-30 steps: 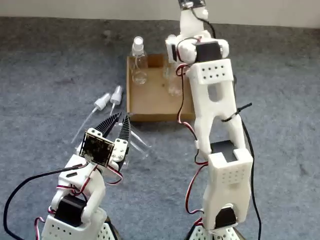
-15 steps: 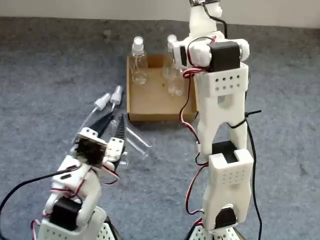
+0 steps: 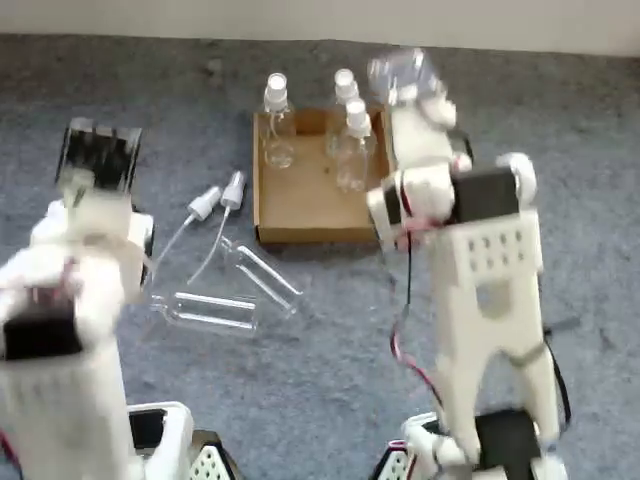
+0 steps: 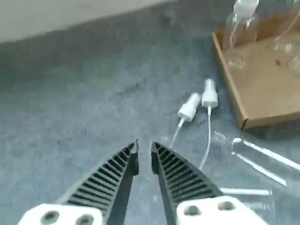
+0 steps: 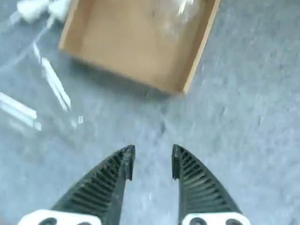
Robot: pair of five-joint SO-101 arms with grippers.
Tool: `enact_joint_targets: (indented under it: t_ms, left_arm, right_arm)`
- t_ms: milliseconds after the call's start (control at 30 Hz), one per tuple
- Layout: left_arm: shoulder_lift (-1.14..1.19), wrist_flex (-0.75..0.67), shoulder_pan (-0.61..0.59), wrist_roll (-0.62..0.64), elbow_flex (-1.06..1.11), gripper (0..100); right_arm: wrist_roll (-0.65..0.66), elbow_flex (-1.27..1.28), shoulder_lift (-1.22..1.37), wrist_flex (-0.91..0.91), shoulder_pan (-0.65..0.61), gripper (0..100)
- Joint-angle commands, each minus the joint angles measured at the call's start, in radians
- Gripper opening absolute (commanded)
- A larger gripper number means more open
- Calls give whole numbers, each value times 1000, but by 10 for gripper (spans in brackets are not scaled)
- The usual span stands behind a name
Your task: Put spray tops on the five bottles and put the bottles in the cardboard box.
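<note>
Three capped in box (image 3: 310, 236); pulls left gripper (image 4: 144, 159) and right gripper (image 5: 150, 161) back, narrowly parted, empty, two bottles (image 3: 205, 310) pending.

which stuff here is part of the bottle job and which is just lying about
Job:
cardboard box
three capped bottles standing in it
two uncapped bottles lying flat
two loose spray tops beside them

Just there:
grey carpet
pale wall behind

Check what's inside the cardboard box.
Three capped bottles stand upright in the cardboard box, toward its far side; the near floor is bare. The right arm covers the near right corner, so that spot is unseen.
</note>
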Motion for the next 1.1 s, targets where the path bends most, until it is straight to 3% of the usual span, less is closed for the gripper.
enact_joint_targets:
  t_ms: [0, 200, 367, 500, 633, 700, 900, 1067]
  left_arm:
    - [263, 176, -8, -77, -252, 8]
    - [389, 235, -199, -161, -314, 62]
    - [394, 57, -478, -261, -128, 198]
    - [387, -164, -588, -262, 116, 204]
    - [387, -206, -595, -259, 305, 207]
    - [387, -206, -595, -193, 358, 207]
    - [389, -206, -631, 163, 403, 207]
    - [387, -232, -576, 238, 519, 207]
  right_arm:
    - [109, 288, -240, -2, -13, 88]
    - [170, 581, -484, -2, -18, 90]
    - [155, 588, -501, -76, -47, 178]
    - [35, 587, -363, -202, -185, 211]
    - [-34, 518, -153, -337, -378, 211]
    - [-64, 437, -53, -378, -440, 212]
    - [-98, 213, 203, -478, -535, 212]
    - [-95, 143, 317, -556, -565, 212]
